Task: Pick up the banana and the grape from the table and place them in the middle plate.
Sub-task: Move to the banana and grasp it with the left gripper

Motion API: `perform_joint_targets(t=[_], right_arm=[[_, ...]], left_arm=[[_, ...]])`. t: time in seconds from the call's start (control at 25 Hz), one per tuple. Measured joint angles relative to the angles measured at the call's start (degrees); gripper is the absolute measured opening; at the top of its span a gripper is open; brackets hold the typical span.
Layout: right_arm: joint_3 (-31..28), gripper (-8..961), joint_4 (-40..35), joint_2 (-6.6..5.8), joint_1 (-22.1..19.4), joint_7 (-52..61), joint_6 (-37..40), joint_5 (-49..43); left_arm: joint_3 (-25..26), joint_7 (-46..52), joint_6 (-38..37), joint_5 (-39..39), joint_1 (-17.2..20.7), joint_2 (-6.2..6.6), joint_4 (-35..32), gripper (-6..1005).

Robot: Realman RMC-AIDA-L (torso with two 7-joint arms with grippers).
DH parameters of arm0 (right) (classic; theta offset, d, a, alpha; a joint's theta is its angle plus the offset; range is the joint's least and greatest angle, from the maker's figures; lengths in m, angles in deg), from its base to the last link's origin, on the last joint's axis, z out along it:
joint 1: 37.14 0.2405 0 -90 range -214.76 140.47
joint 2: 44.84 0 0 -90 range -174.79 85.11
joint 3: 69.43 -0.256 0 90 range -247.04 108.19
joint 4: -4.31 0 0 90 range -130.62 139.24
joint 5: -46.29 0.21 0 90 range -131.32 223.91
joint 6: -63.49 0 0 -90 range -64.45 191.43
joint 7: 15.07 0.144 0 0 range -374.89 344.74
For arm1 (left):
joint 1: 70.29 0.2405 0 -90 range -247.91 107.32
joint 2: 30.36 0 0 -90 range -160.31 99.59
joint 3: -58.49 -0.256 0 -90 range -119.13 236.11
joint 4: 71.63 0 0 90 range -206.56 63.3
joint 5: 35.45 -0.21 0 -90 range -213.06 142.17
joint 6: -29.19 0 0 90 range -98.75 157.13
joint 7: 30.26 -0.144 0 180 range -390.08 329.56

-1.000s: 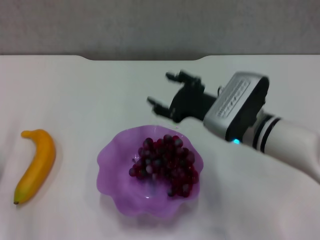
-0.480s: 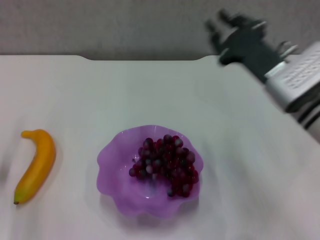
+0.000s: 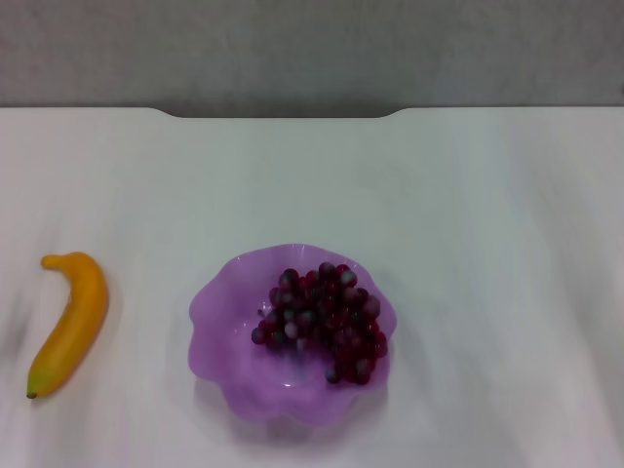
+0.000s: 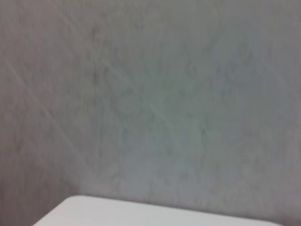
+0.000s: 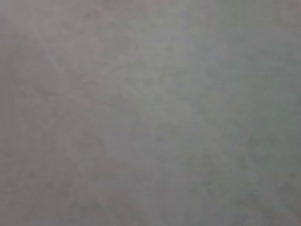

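Observation:
The bunch of dark red grapes [image 3: 321, 321] lies inside the translucent purple plate [image 3: 222, 322] at the middle front of the white table [image 3: 468, 214]. The yellow-orange banana [image 3: 70, 323] lies on the table at the left, apart from the plate, its dark tip toward the front. Neither gripper shows in the head view. The left wrist view shows only a grey wall and a corner of the table [image 4: 141, 214]. The right wrist view shows only grey wall.
The table's far edge has a notch [image 3: 283, 112] with a grey wall behind it.
The right arm, open above the plate's far right a second ago, rose and swung away to the right and has left the head view. The grapes and banana have not moved.

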Motion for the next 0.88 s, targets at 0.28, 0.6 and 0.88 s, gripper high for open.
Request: perform_joint_targets(t=[0.28,0.6,0.88], right_arm=[[-0.1,3,0.6,-0.04,-8.0,-0.1,9.2,5.8],[4.3,-1,6.6,0.20,-14.9,1.1,19.3,9.4],[7.6,-1,9.1,0.10,-15.1,4.7,19.8,18.3]], left_arm=[[-0.2,4.0,-1.9,-5.6,-0.3,0.20,0.6,863],[-2.7,6.2,-1.5,-8.9,0.9,0.25,5.6,862],[-4.8,6.1,1.1,-9.3,0.4,0.21,5.7,861]])
